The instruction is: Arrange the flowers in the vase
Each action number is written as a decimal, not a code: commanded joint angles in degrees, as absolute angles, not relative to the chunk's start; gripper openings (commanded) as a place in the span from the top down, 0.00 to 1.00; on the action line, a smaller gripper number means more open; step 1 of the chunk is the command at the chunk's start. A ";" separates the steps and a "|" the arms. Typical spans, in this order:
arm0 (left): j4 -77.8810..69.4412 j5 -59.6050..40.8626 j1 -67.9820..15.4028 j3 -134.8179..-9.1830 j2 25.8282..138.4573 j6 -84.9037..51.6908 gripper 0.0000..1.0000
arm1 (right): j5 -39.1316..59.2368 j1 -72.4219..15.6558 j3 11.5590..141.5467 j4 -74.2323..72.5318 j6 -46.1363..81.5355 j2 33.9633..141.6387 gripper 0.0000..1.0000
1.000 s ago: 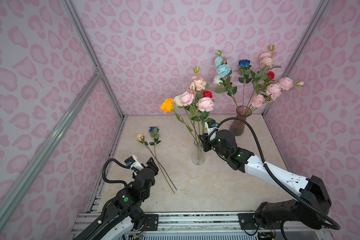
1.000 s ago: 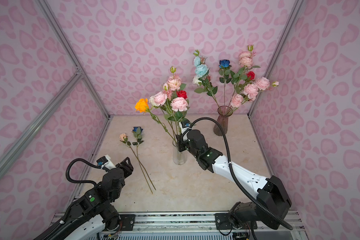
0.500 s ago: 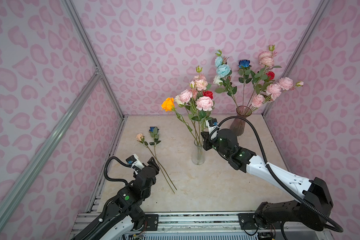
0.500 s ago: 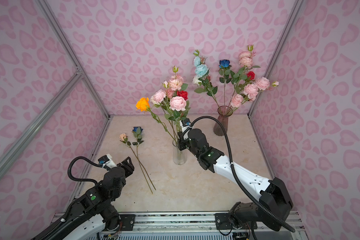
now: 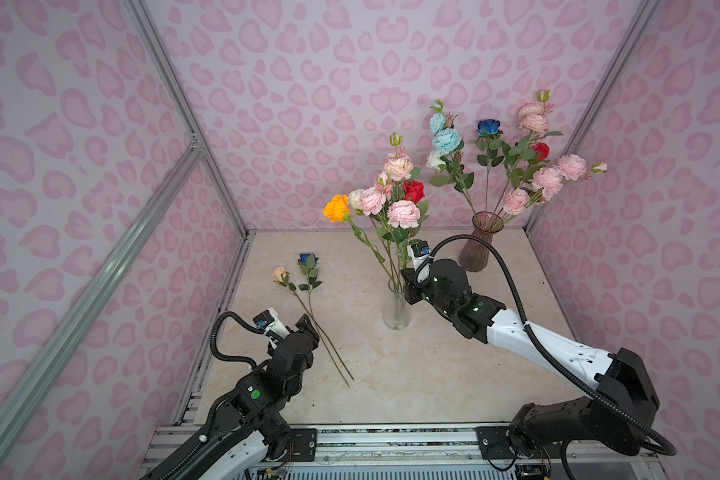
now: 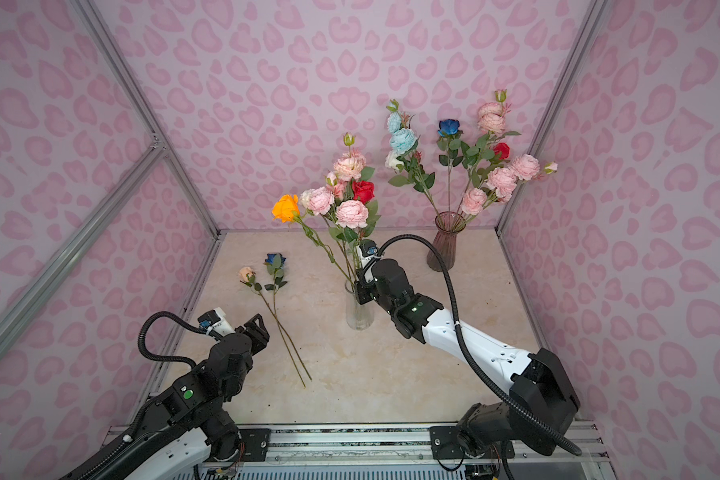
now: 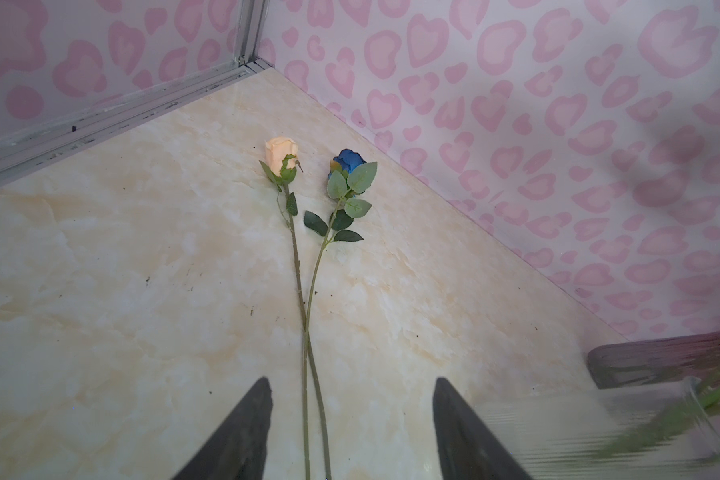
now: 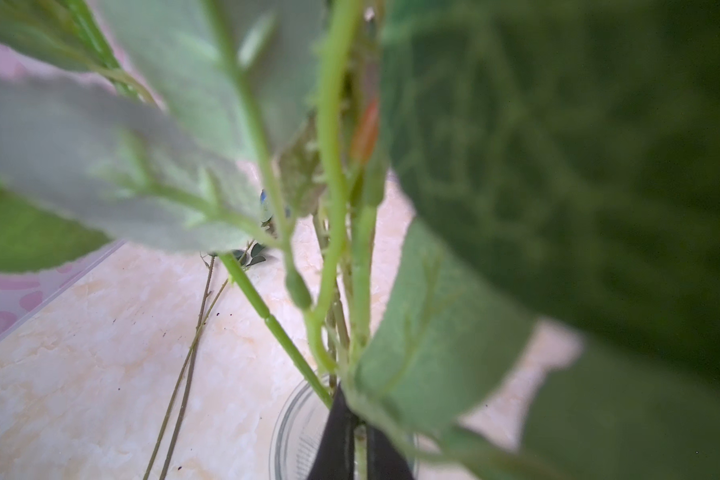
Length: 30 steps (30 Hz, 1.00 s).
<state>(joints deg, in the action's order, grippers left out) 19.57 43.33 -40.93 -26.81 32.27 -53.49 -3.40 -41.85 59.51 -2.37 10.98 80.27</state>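
Pink heart-patterned walls point(image 5: 308, 83) enclose a pale marble-look table point(image 5: 433, 374). 2 black-and-white arms reach in from the near edge, the right arm point(image 5: 537, 340) stretched toward the middle and the left arm point(image 5: 258, 390) folded low on its own side.

A tall bouquet point(image 5: 403, 214) of pink peonies, 1 red rose and 1 orange rose stands in a clear glass vase point(image 5: 396, 311) at the table's centre. A second bunch point(image 5: 547, 180), with pink, light blue, white, dark blue and red heads, fills a smoky purple vase point(image 5: 476, 245) in the back right corner.

2 loose flowers lie flat on the table to the left of the clear vase: a peach rose point(image 5: 280, 274) and a dark blue rose point(image 5: 307, 259). Their heads point toward the back wall, and their stems cross lower down.

The left gripper point(image 7: 350, 382) hangs well above the table, beside the middle of those stems. Its jaws are spread wide with both stems lying well below them, and it grips nothing.

The right gripper point(image 8: 357, 424) sits at the mouth of the clear vase among blurred leaves, its jaws pinched together on a thin green stem point(image 8: 360, 451).
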 commanded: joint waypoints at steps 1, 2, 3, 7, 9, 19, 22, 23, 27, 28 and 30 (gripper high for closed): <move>17.92 44.03 -40.85 -27.01 31.55 -53.40 0.37 | -3.16 -41.87 58.73 -4.04 12.28 80.61 0.99; 17.87 44.03 -40.87 -26.97 31.39 -53.48 0.37 | -3.22 -41.85 58.69 -4.04 12.39 80.60 0.95; 17.87 44.03 -40.85 -26.77 31.16 -53.45 0.37 | -3.34 -41.85 58.54 -3.97 12.56 80.35 0.91; 17.96 44.21 -40.87 -26.77 30.80 -53.35 0.37 | -3.77 -41.92 58.28 -3.74 13.04 78.04 0.75; 17.95 44.21 -40.87 -26.94 30.98 -53.35 0.36 | -3.97 -41.93 58.31 -3.39 13.27 76.64 0.71; 17.87 43.94 -40.87 -29.50 34.37 -52.33 0.34 | -5.99 -42.69 57.22 -0.61 13.10 70.88 0.60; 17.66 43.41 -40.41 -30.21 36.77 -51.35 0.33 | -7.29 -42.89 55.92 1.73 12.93 66.63 0.60; 17.44 42.45 -39.78 -30.42 38.09 -51.01 0.34 | -7.63 -43.02 55.01 2.39 12.76 64.62 0.60; 17.90 31.59 -32.62 -32.38 47.02 -51.48 0.34 | -9.01 -43.25 51.24 4.06 15.21 56.72 0.66; 18.66 28.81 -30.06 -33.03 50.12 -52.28 0.36 | -8.79 -43.30 50.14 4.23 16.84 54.76 0.70; 18.61 24.87 -25.44 -34.55 56.26 -51.96 0.39 | -8.10 -43.70 48.69 5.03 18.54 52.08 0.77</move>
